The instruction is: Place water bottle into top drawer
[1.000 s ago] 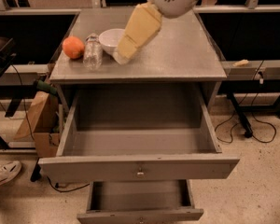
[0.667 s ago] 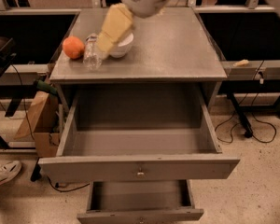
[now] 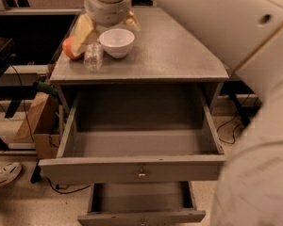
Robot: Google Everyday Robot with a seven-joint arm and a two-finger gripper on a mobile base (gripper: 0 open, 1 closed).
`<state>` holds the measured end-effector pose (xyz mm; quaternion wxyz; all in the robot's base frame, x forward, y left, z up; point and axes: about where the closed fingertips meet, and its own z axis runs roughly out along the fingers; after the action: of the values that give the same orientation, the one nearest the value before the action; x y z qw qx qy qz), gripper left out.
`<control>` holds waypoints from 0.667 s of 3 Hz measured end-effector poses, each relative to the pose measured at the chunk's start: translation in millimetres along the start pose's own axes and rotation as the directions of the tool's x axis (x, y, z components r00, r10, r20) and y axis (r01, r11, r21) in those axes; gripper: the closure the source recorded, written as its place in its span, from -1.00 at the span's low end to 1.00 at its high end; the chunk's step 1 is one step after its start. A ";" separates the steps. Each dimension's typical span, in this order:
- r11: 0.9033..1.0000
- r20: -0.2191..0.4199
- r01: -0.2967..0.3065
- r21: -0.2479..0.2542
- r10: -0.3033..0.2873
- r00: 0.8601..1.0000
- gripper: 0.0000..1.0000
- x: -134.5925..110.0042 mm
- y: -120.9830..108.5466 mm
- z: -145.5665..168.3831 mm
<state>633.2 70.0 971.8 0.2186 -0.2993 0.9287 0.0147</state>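
One relation worth weighing before any closing move: small clear crinkled plastic water bottle [image 3: 93, 56] against two-finger gripper [image 3: 105, 37] with pale yellow fingers.

Left to right across flat grey metal table top [image 3: 179, 55]:
- Round orange fruit [image 3: 67, 48] at far left edge, partly hidden behind one yellow finger [image 3: 81, 34].
- Bottle next, just beside fruit at its 3 o'clock, seemingly upright with long axis near vertical, cap hard to make out.
- Round white bowl [image 3: 117, 42] close at bottle's 2 o'clock, apparently not touching.

Gripper hanging over back-left part of table, fingers spread wide apart and clamped on nothing, one tip near fruit, other up past bowl at about 1 o'clock. Bottle at roughly 7 o'clock from midpoint of claw, just off nearer fingertip rather than between fingers.

Judged need: shift toward 7 o'clock and lower, so as to straddle bottle across its narrow width without nudging bowl or fruit.

Below table, wide deep grey top drawer [image 3: 132, 168] pulled out, at 6 o'clock from bottle. Narrower lower grey drawer [image 3: 141, 216] also out. Large white robot arm [image 3: 254, 55] filling right side.
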 end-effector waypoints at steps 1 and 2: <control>0.996 -0.002 -0.094 -0.003 0.094 0.996 -1.00 -3.7 3.1 5.1; 0.995 -0.003 -0.101 -0.004 0.101 0.995 -1.00 -3.7 2.9 5.4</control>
<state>636.4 75.3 968.1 0.2158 -0.2525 0.9428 0.0271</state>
